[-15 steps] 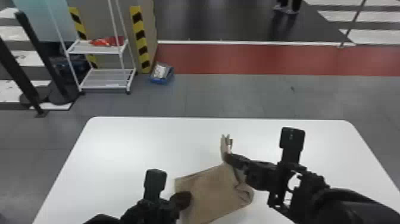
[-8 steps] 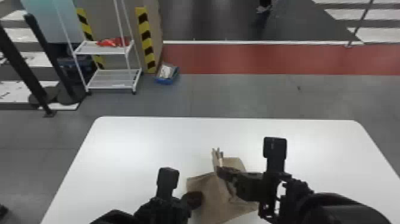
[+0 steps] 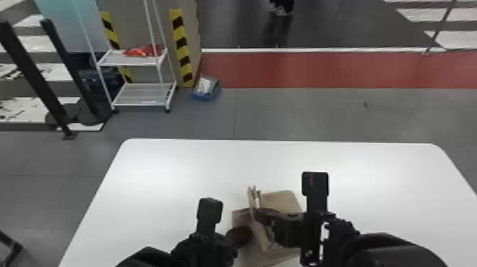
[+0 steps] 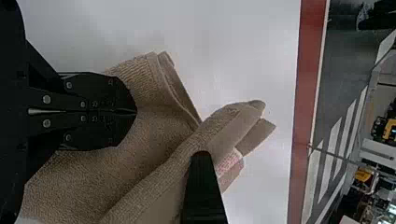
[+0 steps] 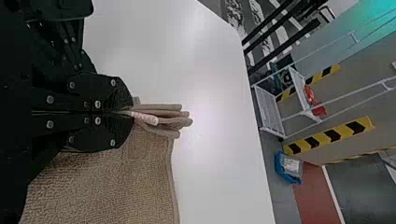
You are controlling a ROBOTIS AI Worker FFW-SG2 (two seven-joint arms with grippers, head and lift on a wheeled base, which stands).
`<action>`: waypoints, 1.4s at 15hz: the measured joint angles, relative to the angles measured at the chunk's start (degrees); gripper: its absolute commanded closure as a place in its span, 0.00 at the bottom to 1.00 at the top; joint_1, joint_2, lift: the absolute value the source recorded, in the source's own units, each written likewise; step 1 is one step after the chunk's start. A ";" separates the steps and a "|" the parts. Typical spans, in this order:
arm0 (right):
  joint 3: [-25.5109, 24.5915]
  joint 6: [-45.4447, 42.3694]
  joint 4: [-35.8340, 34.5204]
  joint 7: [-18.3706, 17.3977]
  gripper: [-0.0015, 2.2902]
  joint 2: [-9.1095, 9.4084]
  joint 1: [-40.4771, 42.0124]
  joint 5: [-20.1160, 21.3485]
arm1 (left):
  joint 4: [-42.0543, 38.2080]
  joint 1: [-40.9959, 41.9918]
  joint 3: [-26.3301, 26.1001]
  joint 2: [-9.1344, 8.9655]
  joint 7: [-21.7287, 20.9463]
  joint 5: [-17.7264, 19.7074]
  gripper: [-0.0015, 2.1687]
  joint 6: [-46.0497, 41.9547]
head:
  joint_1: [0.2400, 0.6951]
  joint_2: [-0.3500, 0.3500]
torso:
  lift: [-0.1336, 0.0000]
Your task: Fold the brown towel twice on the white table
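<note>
The brown towel (image 3: 282, 200) lies on the worktop (image 3: 170, 177), near its close side, with part raised into a standing fold between the arms. The right hand (image 5: 132, 112) is closed on several gathered layers at the towel's edge, their ends projecting beyond its tips beside a pale label (image 5: 144, 117). The left hand (image 4: 136, 112) has its fingers together, tips against the cloth; whether any fabric is pinched between them cannot be told. Step in hand, judged from the layering: probably the second fold, partway through. The next move calls for laying the held edge over the left part, then letting go without dragging the layers; the left hand would need to slip clear of the closing fold. Hard to make out: the layer count, the cloth under the left hand, and the towel's near portion, cut off by the head view's lower edge.
</note>
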 measured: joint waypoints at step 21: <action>0.01 -11.51 -0.51 6.65 0.02 0.03 5.37 0.18 | -0.67 0.97 0.70 0.51 -0.31 -0.07 0.93 -0.94 | 1.00 0.64 | 1.00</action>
